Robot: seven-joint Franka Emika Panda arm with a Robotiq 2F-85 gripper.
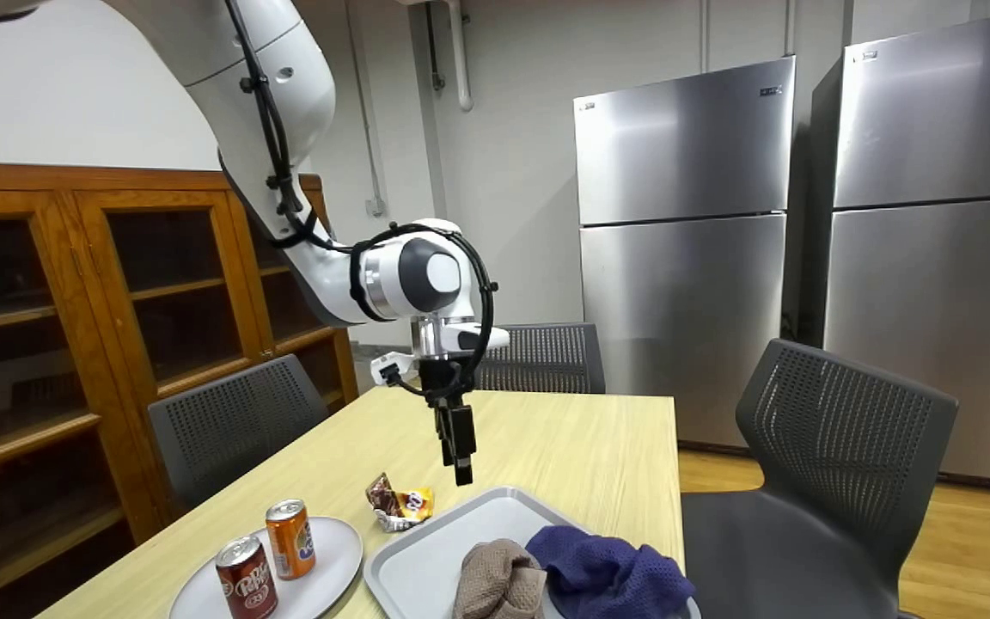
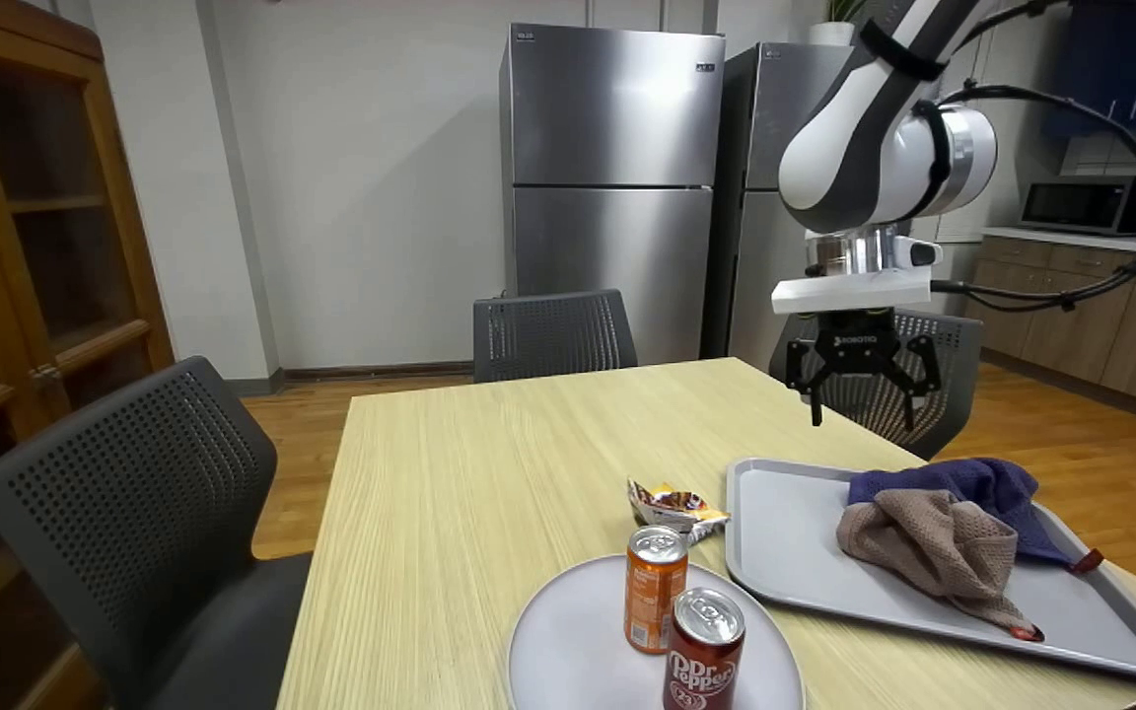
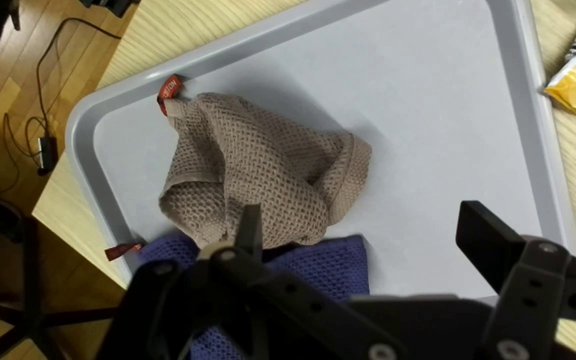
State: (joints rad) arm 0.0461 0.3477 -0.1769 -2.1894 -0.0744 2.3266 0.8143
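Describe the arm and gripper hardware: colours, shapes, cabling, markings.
Arm: white, rounded segments, with dark grey caps and panels. Black cables run along its outside, secured by black straps, and loop out wide. A silver metal collar sits above a white bracket. Gripper: black, two-fingered, angular hinged linkages, blocky tips, light ROBOTIQ lettering on its body.

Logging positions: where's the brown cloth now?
At the right of an exterior view, the brown cloth lies on the gray tray, in front of the purple cloth.
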